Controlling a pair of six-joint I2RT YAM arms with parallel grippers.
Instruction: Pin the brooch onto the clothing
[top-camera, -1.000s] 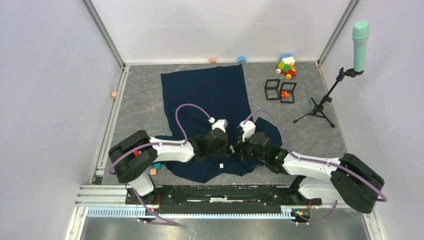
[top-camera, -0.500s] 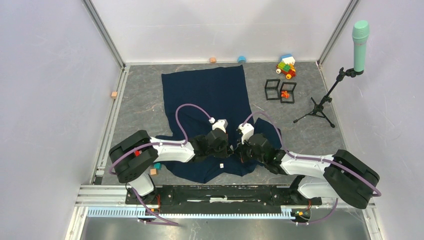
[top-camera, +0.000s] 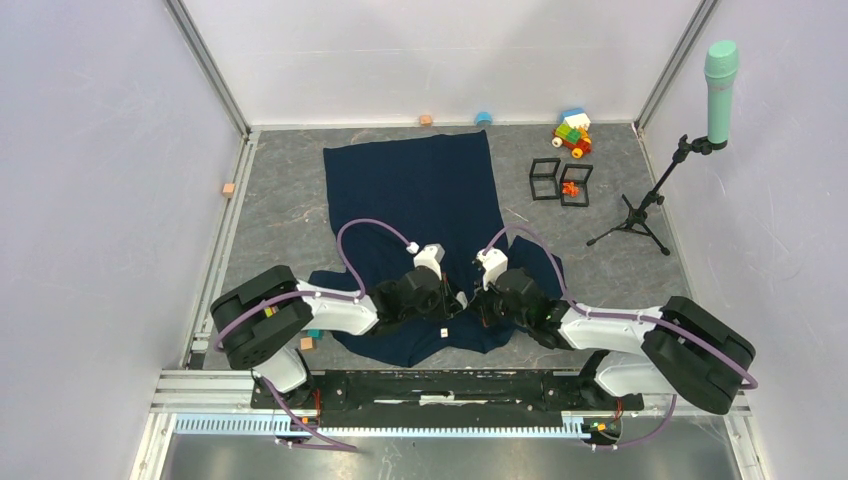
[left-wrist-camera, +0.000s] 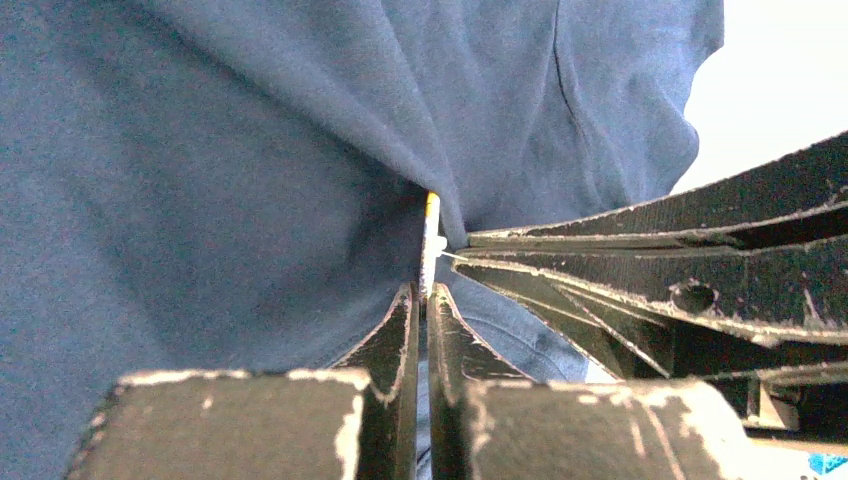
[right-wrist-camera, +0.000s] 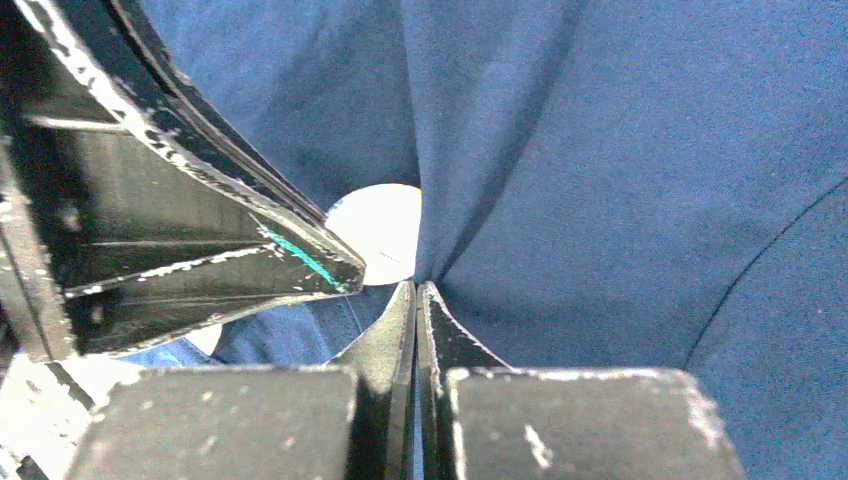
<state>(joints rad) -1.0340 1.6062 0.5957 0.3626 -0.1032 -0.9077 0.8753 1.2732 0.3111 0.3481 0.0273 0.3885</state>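
Over the shirt's chest near the collar, close to the desk's front edge, the left fingers pinch the white brooch edge-on and the right fingers clamp a raised shirt fold just beside it. Bare desk flanks the shirt.

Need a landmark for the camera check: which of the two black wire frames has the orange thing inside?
The right-hand frame, nearer the microphone stand; the orange piece shows inside it. The left-hand frame looks empty.
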